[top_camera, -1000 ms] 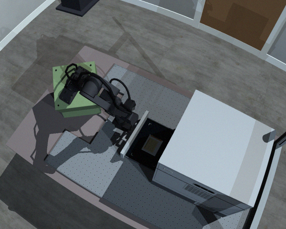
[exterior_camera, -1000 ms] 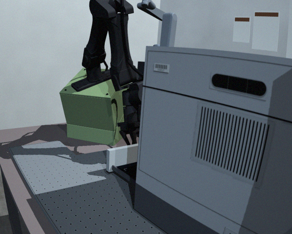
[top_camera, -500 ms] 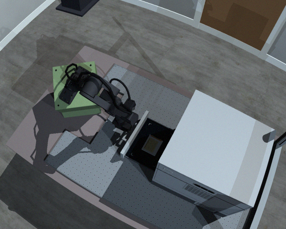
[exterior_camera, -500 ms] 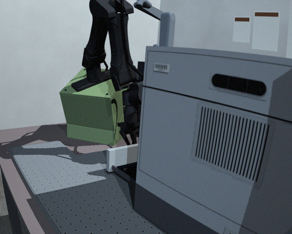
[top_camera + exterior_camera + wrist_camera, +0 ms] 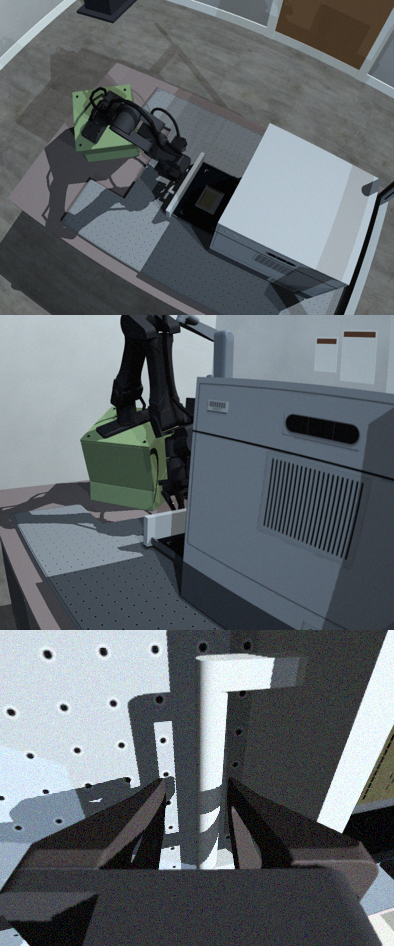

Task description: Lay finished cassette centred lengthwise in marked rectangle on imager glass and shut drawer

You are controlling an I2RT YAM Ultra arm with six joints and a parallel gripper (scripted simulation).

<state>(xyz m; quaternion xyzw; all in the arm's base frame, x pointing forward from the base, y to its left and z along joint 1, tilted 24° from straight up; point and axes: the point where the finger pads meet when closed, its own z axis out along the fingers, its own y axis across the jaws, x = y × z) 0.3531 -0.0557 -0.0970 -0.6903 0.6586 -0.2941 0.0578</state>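
Note:
The gel imager IM [image 5: 295, 196] [image 5: 279, 479] is a large white-grey box, and its drawer stands pulled out toward the arm. The cassette FINISHED [image 5: 209, 199] [image 5: 382, 770], a small yellowish slab, lies on the dark drawer glass [image 5: 197, 179] between the white corner marks. The white drawer front [image 5: 185, 185] [image 5: 164, 525] [image 5: 360, 740] carries a white bar handle [image 5: 212, 755] on its outer side. My gripper [image 5: 171, 180] [image 5: 175, 500] [image 5: 196, 788] is just outside the drawer front. Its fingers are partly open and straddle the handle bar, with a gap on the left side.
The arm stands on a green base block [image 5: 108, 144] [image 5: 118, 462] at the left. A perforated grey breadboard [image 5: 115, 223] [image 5: 82, 544] covers the table around the imager. In the exterior view the imager's body hides most of the drawer.

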